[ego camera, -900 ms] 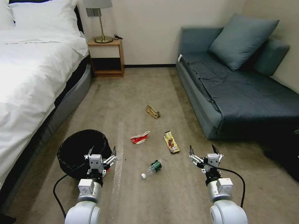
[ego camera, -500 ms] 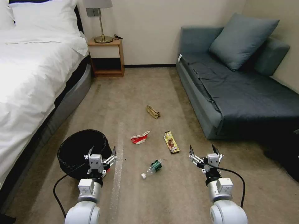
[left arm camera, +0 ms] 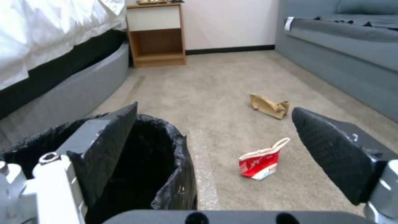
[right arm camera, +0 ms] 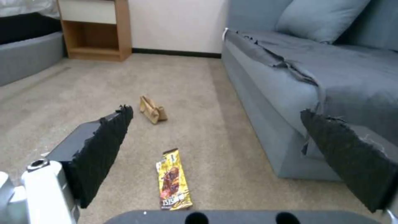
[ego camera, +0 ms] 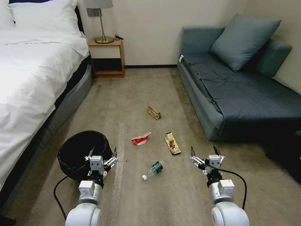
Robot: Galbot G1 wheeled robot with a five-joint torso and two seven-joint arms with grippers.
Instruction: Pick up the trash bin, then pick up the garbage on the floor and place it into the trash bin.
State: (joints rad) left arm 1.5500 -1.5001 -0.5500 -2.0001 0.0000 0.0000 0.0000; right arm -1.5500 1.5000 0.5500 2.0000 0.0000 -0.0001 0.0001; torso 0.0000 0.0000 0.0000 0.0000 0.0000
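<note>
Four litter pieces lie on the carpet right of the trash bin (ego camera: 83,150). Left gripper (ego camera: 102,153) hovers at the bin's near rim, jaws apart; right gripper (ego camera: 203,152), right of the litter, likewise. Bin looks light, its liner slippery: pinch the rim.

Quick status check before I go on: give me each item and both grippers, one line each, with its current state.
trash bin: upright on the carpet, bag-lined, not yet picked up.
crushed bottle: lying on its side on the floor.
red-and-white carton: flattened, on the floor.
yellow wrapper: flat on the floor.
paper bag: crumpled, on the floor.
left gripper: open, empty, at the bin's near rim.
right gripper: open, empty, above the carpet.
</note>
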